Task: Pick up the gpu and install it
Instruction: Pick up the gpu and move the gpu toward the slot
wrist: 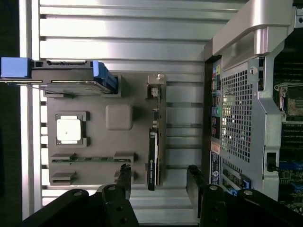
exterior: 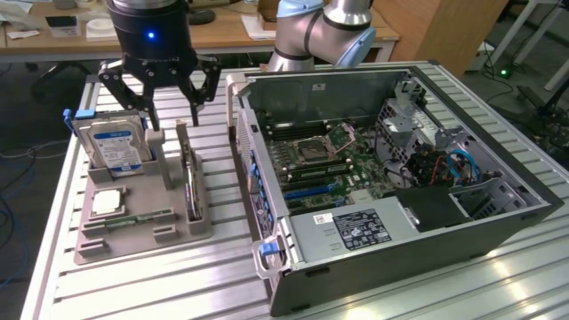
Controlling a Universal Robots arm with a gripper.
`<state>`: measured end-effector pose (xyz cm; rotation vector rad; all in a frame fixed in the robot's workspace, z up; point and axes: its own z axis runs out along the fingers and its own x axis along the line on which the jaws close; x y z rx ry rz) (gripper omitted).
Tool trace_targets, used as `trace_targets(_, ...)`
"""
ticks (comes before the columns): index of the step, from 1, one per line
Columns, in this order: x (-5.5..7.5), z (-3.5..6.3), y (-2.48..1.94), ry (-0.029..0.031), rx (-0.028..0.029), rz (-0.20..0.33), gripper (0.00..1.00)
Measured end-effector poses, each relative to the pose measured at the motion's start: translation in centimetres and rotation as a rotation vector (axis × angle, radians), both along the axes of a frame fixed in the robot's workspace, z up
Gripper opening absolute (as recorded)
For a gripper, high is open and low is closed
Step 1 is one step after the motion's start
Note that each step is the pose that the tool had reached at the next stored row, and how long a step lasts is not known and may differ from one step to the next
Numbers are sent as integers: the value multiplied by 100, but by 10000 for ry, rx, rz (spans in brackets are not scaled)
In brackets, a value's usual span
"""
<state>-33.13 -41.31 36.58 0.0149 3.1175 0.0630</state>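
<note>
The gpu is a thin dark card standing on edge in a slot of the grey holder tray, its metal bracket end toward the back. In the wrist view the gpu appears edge-on, with its bracket at the far end. My gripper hangs open above the tray's middle, over the card and not touching it. Its two black fingers straddle the card from above with a wide gap, and nothing is between them.
The tray also holds an upright hard drive with a blue-white label, a square processor and a green memory stick. The open computer case with its motherboard lies to the exterior view's right on the slatted aluminium table.
</note>
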Motion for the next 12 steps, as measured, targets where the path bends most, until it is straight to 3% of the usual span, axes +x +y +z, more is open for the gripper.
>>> trace_targets(12, 0, -51, 0, -1, 1, -2, 59)
